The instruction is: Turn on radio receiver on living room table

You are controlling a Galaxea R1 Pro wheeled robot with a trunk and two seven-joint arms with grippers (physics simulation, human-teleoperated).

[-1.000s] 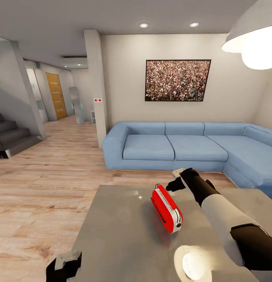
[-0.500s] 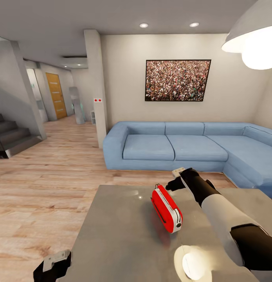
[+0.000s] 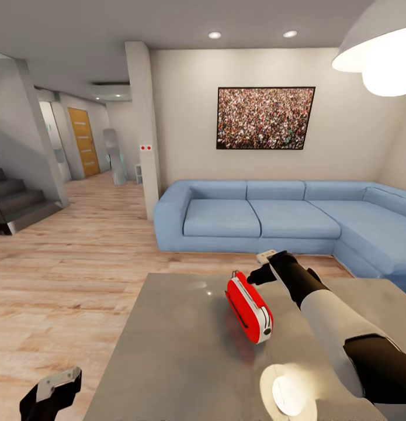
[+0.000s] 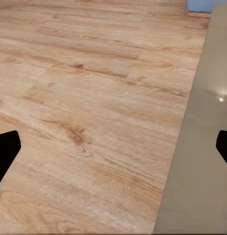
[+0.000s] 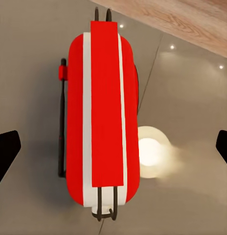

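You are at the table point(image 3: 167, 362) in the living room, so the approach is done; what is left, as I judge it, is the actual switching-on, since nothing on the radio receiver point(image 3: 248, 309) shows it powered and nothing touches it yet; it stands on its edge near the middle of the table's far half, its narrow top facing up. Your right end effector point(image 3: 260, 270) hangs directly above the radio, apart from it; in the right wrist view the two dark fingertips point(image 5: 7, 152) sit wide at either side of the frame, so the jaws are spread. Your left end effector point(image 3: 49, 393) is low beside the table's left edge, over the floor point(image 4: 84, 98), and its fingertips point(image 4: 6, 152) are likewise spread with nothing between them. The radio is a rounded red shell with white bands and a thin dark wire handle point(image 5: 61, 117) along one side, smooth and hard-looking; the table top is glossy grey and mirrors the pendant lamp point(image 3: 378, 52) as a bright round patch; the floor is light grained wood; the sofa point(image 3: 273, 219) behind is soft blue upholstery.
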